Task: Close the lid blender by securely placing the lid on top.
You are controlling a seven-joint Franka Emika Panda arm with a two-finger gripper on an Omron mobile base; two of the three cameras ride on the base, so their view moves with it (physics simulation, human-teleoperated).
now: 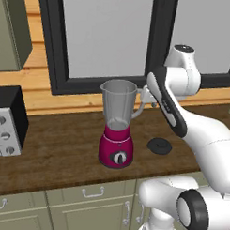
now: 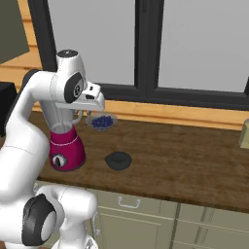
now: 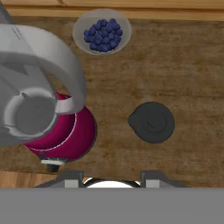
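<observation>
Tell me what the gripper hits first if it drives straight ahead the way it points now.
Probably the bare brown wooden counter, between the magenta-based blender and the flat round black lid; depth is unclear.

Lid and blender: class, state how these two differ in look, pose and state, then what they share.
The lid is a flat black disc; the blender is tall, with a magenta base and clear grey jar. The lid lies low on the counter; the blender stands upright. The lid is off, leaving the blender's jar open. Both rest on the same wooden counter, apart.

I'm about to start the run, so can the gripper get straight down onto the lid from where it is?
Probably yes. The lid lies flat on the counter, apart from the blender and the blueberry bowl, with nothing on it.
</observation>
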